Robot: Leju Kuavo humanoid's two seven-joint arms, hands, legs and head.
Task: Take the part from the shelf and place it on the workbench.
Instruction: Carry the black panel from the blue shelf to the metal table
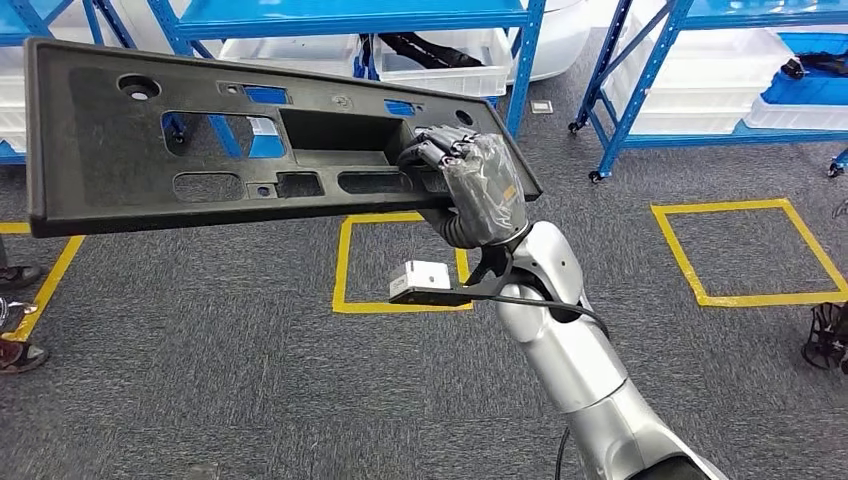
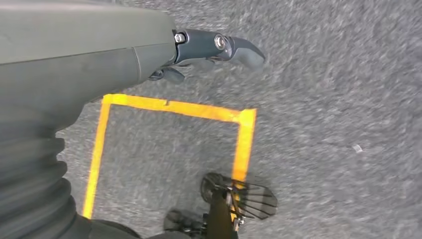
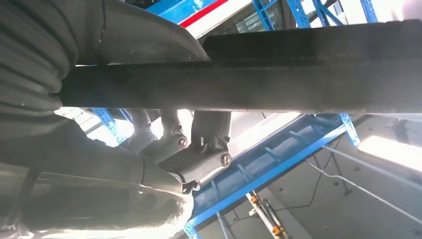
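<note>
Part (image 1: 150, 130): long flat black plastic panel with several cut-outs, held aloft over the grey carpet (image 1: 250, 380) and tilted slightly, clamped at one end by the right hand (image 1: 478, 185), whose fingers (image 1: 440, 150) curl over the panel's top face beside a long slot while the rest of the panel extends well away from them; from the right wrist camera the panel edge (image 3: 298, 84) runs between thumb and fingers (image 3: 199, 139). Left hand (image 2: 149, 55): hanging over the carpet near a yellow taped square (image 2: 239, 139), fingers (image 2: 239, 50) loosely bent and grasping nothing. Blue shelving (image 1: 620, 80) with white bins (image 1: 450, 60) stands beyond the right hand's fingertips.
</note>
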